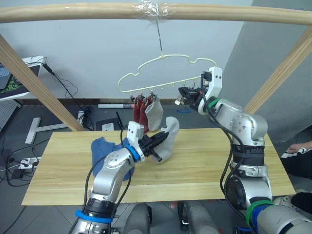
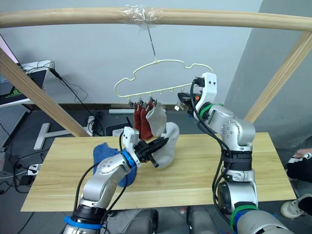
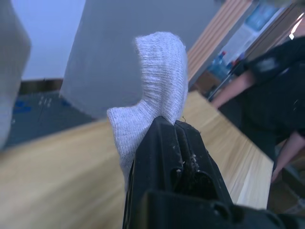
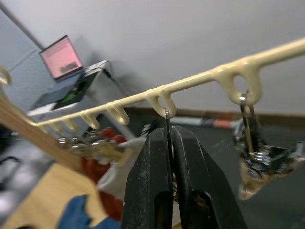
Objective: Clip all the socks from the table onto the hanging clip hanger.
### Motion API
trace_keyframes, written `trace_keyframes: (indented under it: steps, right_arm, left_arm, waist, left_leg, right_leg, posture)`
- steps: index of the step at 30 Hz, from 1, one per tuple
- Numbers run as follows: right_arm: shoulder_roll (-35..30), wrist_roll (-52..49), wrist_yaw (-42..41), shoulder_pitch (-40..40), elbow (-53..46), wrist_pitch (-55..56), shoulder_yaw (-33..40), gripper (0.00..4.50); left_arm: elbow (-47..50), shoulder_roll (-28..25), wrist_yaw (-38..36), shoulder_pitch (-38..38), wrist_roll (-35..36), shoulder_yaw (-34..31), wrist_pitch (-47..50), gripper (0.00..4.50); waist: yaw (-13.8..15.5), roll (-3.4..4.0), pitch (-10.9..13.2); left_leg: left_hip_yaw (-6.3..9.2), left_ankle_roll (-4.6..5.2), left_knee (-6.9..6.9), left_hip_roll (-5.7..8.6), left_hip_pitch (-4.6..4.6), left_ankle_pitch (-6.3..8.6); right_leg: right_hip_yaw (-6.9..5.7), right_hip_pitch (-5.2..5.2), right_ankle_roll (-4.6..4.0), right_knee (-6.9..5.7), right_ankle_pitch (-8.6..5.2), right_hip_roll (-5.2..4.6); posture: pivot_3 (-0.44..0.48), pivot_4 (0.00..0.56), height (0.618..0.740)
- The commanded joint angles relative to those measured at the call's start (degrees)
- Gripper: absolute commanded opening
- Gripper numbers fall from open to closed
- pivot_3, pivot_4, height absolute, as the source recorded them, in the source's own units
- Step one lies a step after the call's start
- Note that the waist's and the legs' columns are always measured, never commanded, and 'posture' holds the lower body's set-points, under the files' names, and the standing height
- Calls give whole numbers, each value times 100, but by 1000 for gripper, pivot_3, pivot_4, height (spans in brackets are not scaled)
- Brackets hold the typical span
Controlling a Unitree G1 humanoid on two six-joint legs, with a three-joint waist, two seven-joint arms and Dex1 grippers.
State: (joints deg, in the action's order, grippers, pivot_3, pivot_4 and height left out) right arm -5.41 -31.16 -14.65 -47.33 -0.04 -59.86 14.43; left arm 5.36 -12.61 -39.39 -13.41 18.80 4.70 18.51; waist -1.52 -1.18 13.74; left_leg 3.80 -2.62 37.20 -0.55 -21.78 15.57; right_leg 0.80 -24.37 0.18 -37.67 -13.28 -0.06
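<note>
The clip hanger [image 1: 163,73] hangs from the wooden bar [image 1: 73,12], with two rust red socks [image 1: 139,109] and one light grey sock [image 1: 154,113] clipped on. The left gripper [image 1: 163,137] pinches another grey sock [image 1: 168,139] above the table [image 1: 204,165] — blue socks [image 1: 105,151] lie to its left. The right gripper [image 1: 184,92] is up at a clip — its fingers closed there.

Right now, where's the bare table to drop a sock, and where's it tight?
Free: the table between the held grey sock and the right arm, and its left end beyond the blue socks. Tight: around the left gripper, and up at the clip hanger by the hung socks and right gripper.
</note>
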Motion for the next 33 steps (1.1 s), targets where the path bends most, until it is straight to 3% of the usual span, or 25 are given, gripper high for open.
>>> trace_keyframes:
  steps: [1, 10, 30, 33]
  right_arm:
    - [18, -504, 288, -125, -154, -760, 457, 0]
    - [203, -1206, 840, -349, -159, -1486, 1053, 0]
    - [109, -1712, 1103, -168, -362, -1805, 1054, 0]
    - [66, -1790, 1082, -144, -361, -1833, 1048, 817]
  left_arm:
    - [315, 119, 62, -166, 411, -98, 334, 8]
    - [492, 151, 157, -294, 1015, -212, 1013, 8]
    - [520, 98, 151, -562, 1177, -336, 1082, 8]
    - [536, 131, 189, -613, 1188, -341, 1101, 0]
  waist:
    - [-1, 0, 0]
    - [-8, 0, 0]
    - [-12, 0, 0]
    - [-13, 0, 0]
  left_leg:
    - [0, 0, 0, 0, 0, 0]
    - [0, 2, -2, 0, -4, 1]
    - [-2, 3, -6, 0, -6, 1]
    - [-1, 3, -6, 0, -9, 2]
  right_leg:
    - [0, 0, 0, 1, 0, 0]
    - [-1, -1, 3, 5, -2, 4]
    - [1, -1, 24, 12, -14, 8]
    - [0, -1, 24, 16, -14, 12]
  posture:
    - [-11, 228, 740]
    - [-13, 224, 740]
    - [-15, 220, 740]
    - [-14, 226, 740]
